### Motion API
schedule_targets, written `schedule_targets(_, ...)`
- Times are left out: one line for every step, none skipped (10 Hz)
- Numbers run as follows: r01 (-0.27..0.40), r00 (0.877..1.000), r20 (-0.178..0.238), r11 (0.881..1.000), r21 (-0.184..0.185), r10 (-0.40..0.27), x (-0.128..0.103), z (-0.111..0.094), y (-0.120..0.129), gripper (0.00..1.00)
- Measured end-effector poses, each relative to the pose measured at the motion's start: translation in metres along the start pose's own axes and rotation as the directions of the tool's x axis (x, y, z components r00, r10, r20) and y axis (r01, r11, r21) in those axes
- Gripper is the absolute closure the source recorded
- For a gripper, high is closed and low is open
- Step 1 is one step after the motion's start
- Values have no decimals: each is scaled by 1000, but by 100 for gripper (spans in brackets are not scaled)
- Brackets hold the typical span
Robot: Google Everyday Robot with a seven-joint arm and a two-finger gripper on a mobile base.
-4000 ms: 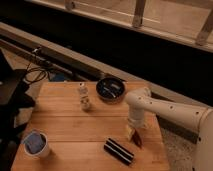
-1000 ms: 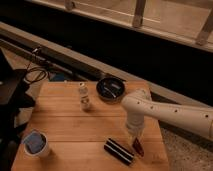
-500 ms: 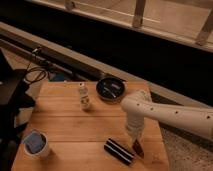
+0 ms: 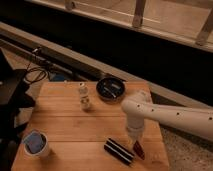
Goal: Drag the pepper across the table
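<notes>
The gripper [image 4: 135, 141] points straight down at the near right part of the table [image 4: 65, 120], directly above the pepper's upper end. The pepper [image 4: 138, 150] is small, slender, dark red and glossy, tapering toward the near edge. It lies just right of a black striped block [image 4: 118, 151]. A dark bowl [image 4: 110, 89] sits near the far edge, a small white bottle [image 4: 85, 98] left of it, a cup [image 4: 36, 144] near left.

I work in what looks like a lab or office test space: a wooden table [image 4: 75, 120] beside a low ledge under railings [image 4: 140, 15], cables [image 4: 35, 72] on the floor, my gripper [image 4: 134, 141] low near the table's right edge.
</notes>
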Motion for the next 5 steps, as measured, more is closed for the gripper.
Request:
schedule_targets(-1,1000,-1,1000,1,1,3,1,1,53)
schedule_targets(2,1000,-2,1000,3,-2,5,1,3,53)
schedule_targets(9,1000,-3,1000,6,-9,6,1,7,53)
schedule_targets(7,1000,-2,1000,9,-7,9,1,7,54)
schedule_targets(2,1000,0,1000,10,-2,13,2,7,61)
